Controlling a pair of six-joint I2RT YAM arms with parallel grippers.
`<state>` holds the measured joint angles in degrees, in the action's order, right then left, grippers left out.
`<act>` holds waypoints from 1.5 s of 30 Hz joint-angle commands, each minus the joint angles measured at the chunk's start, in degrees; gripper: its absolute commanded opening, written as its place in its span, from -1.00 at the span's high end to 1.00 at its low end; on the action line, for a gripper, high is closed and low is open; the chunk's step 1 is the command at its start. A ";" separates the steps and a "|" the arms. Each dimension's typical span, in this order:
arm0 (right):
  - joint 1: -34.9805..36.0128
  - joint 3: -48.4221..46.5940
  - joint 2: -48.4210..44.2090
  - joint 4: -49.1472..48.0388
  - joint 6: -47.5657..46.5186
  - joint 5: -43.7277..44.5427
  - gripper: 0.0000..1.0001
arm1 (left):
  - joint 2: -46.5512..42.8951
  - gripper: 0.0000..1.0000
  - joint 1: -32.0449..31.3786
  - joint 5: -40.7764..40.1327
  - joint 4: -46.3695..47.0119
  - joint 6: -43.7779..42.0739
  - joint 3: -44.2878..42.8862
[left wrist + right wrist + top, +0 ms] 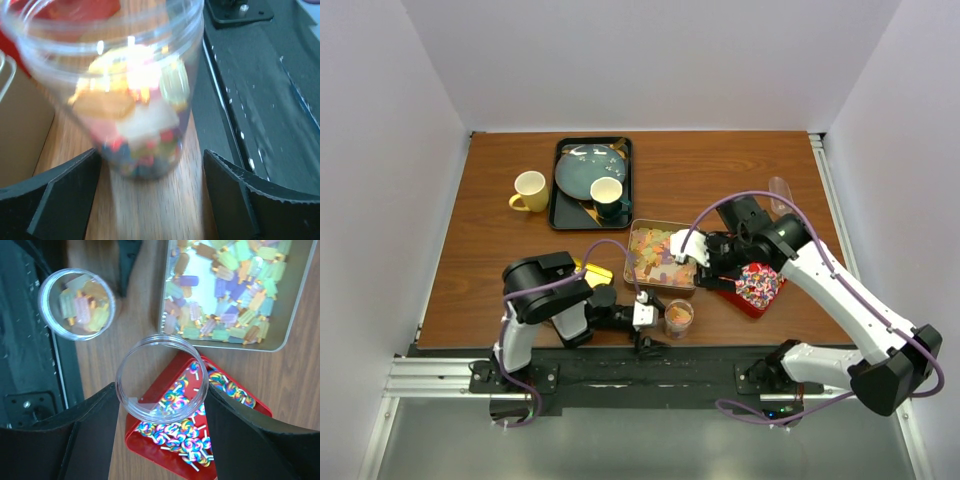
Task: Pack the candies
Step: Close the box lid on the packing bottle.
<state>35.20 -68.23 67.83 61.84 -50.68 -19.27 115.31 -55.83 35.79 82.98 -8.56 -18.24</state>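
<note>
I see my left arm point(516, 345) and right arm point(840, 290) in white shells with black joints, purple cables point(740, 197) looped alongside, black ridged fingers point(250, 200).

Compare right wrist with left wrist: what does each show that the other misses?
Right wrist only: a clear lid gripped by the right gripper over the red tray of swirl lollipops, plus the pastel candies in the metal tin.
Left wrist only: a close side view of the filled cup between the left gripper's open jaws; a red blur behind it may be that tray.
Both: the filled cup, the wooden table and the black base rail.
</note>
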 commanded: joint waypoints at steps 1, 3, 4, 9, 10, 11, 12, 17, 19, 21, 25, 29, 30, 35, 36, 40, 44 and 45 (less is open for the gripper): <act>1.88 -1.30 -0.51 5.30 -4.25 -3.32 -0.15 | 5.98 -0.69 -0.06 -6.26 23.54 1.79 -2.06; 3.90 -0.42 -0.68 5.74 -5.57 -3.50 -0.16 | 6.51 -0.65 -0.06 -6.43 24.16 2.23 -2.15; 4.52 0.02 -0.95 5.31 -5.75 -3.32 -0.16 | 6.51 -0.63 -0.06 -6.52 24.16 2.14 -1.89; 8.03 3.01 -0.69 2.58 -6.10 -4.11 -0.17 | 5.46 -0.50 0.55 -6.96 24.07 1.70 -0.92; 8.56 3.53 -0.42 1.80 -6.10 -4.20 -0.17 | 5.28 -0.47 0.72 -7.05 23.90 1.70 -0.92; 9.09 3.80 0.19 1.44 -6.19 -4.55 -0.17 | 5.11 -0.42 0.90 -6.88 23.63 1.79 -1.09; 10.05 4.06 0.28 1.09 -6.10 -4.64 -0.17 | 5.19 -0.39 1.25 -6.87 23.37 1.79 -1.18; 11.73 5.21 0.72 -2.34 -5.49 -5.16 -0.18 | 5.45 -0.29 1.34 -6.35 23.28 1.88 -1.27; 12.78 5.38 1.42 -2.52 -5.40 -5.34 -0.18 | 5.63 -0.25 1.34 -6.26 23.28 1.79 -1.36; 13.40 5.56 1.60 -3.04 -4.96 -5.61 -0.18 | 5.72 -0.22 1.34 -6.26 23.19 1.79 -1.45; 14.37 5.74 2.48 -3.31 -5.22 -6.57 -0.19 | 5.81 -0.18 1.34 -6.26 23.10 2.05 -1.45; 15.07 4.86 4.76 -0.85 -6.10 -7.88 -0.19 | 5.81 -0.17 1.69 -6.70 23.10 2.05 -1.45; 15.42 4.68 5.11 -0.24 -6.45 -8.15 -0.19 | 5.81 -0.17 1.78 -6.70 23.10 2.14 -1.45; 16.21 5.03 6.96 1.17 -7.15 -7.89 -0.20 | 5.81 -0.18 2.04 -7.93 23.19 1.88 -1.36; 16.30 5.12 7.14 1.09 -7.07 -7.72 -0.20 | 5.81 -0.18 2.13 -8.02 23.19 1.88 -1.36; 16.74 5.39 7.49 -0.14 -6.89 -7.45 -0.21 | 6.07 -0.19 2.31 -9.07 23.19 2.05 -1.62; 16.92 5.73 7.84 -0.49 -6.37 -6.75 -0.21 | 6.51 -0.21 3.36 -10.74 23.10 3.11 -2.24; 16.92 6.00 7.93 -0.84 -5.67 -6.57 -0.22 | 6.60 -0.21 3.62 -11.00 23.19 2.93 -2.24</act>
<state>51.62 -62.52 75.77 61.25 -56.84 -25.98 117.34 -56.29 37.17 84.31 -5.34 -20.34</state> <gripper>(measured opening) 0.657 0.686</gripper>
